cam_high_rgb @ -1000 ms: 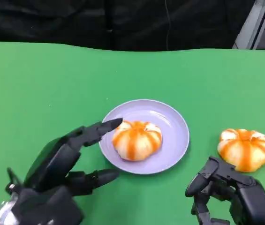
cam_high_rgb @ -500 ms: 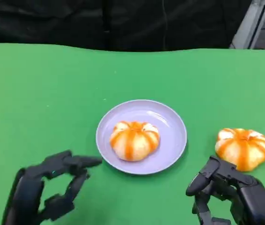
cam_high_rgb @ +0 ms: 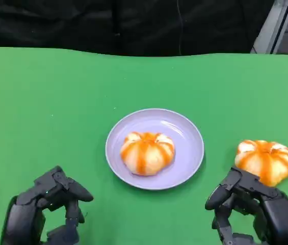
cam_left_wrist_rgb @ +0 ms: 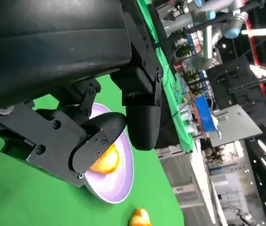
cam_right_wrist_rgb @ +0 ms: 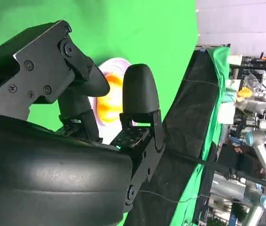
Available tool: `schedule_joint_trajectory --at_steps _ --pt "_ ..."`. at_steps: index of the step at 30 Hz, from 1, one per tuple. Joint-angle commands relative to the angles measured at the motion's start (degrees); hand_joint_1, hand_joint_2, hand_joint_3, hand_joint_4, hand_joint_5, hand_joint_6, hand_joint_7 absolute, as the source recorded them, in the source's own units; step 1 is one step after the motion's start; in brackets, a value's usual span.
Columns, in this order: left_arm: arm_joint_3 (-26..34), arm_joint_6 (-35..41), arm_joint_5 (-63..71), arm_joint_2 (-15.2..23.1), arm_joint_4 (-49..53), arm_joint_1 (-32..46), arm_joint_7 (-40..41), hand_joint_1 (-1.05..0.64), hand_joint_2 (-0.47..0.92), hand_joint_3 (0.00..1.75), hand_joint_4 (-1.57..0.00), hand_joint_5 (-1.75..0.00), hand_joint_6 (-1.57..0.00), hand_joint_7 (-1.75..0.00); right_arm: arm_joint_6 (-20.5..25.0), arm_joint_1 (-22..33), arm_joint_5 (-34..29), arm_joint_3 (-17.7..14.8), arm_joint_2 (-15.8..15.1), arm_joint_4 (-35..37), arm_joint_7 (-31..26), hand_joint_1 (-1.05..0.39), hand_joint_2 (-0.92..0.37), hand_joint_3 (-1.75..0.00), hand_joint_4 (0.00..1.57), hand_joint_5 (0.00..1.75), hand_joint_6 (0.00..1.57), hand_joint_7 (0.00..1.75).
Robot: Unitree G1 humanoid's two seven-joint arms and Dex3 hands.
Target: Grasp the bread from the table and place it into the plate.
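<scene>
A round bread (cam_high_rgb: 147,152) with orange stripes lies on the lilac plate (cam_high_rgb: 188,133) at the table's middle. A second striped bread (cam_high_rgb: 265,160) rests on the green cloth to the plate's right. My left hand (cam_high_rgb: 47,214) is low at the near left, well short of the plate, its fingers curled in around nothing. My right hand (cam_high_rgb: 251,210) sits just in front of the second bread with fingers curled, holding nothing. The left wrist view looks past my left hand's fingers (cam_left_wrist_rgb: 140,117) to the plate (cam_left_wrist_rgb: 123,181), its bread (cam_left_wrist_rgb: 105,161) and the other bread (cam_left_wrist_rgb: 140,218). In the right wrist view the plated bread (cam_right_wrist_rgb: 105,103) peeks between my right hand's fingers (cam_right_wrist_rgb: 140,92).
The green table (cam_high_rgb: 57,102) stretches wide to the left and behind the plate. Its far edge meets a black curtain (cam_high_rgb: 133,25). A grey metal frame (cam_high_rgb: 273,25) stands at the back right.
My left hand has drawn back from the plate's left rim to the near left corner, and its spread fingers have curled in. The right hand and both breads stayed put.
</scene>
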Motion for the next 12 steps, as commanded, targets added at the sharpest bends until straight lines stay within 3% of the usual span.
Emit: schedule_joint_trajectory --at_steps 1,12 --pt "0.81 -0.06 -0.32 0.08 0.60 -0.29 -0.61 -0.15 0.54 1.16 -0.84 -1.75 -0.77 -1.57 -1.25 0.12 0.76 -0.60 -0.54 0.32 0.05 0.03 -0.41 -1.33 0.70 1.67 0.71 1.43" --pt "0.47 -3.25 -0.71 -0.59 3.76 -1.38 -1.99 -0.15 0.50 1.21 -0.84 -1.75 -0.77 -1.56 -2.57 0.85 1.19 -1.20 -1.23 0.61 0.67 0.03 -0.43 -1.31 0.70 1.67 0.71 1.41"
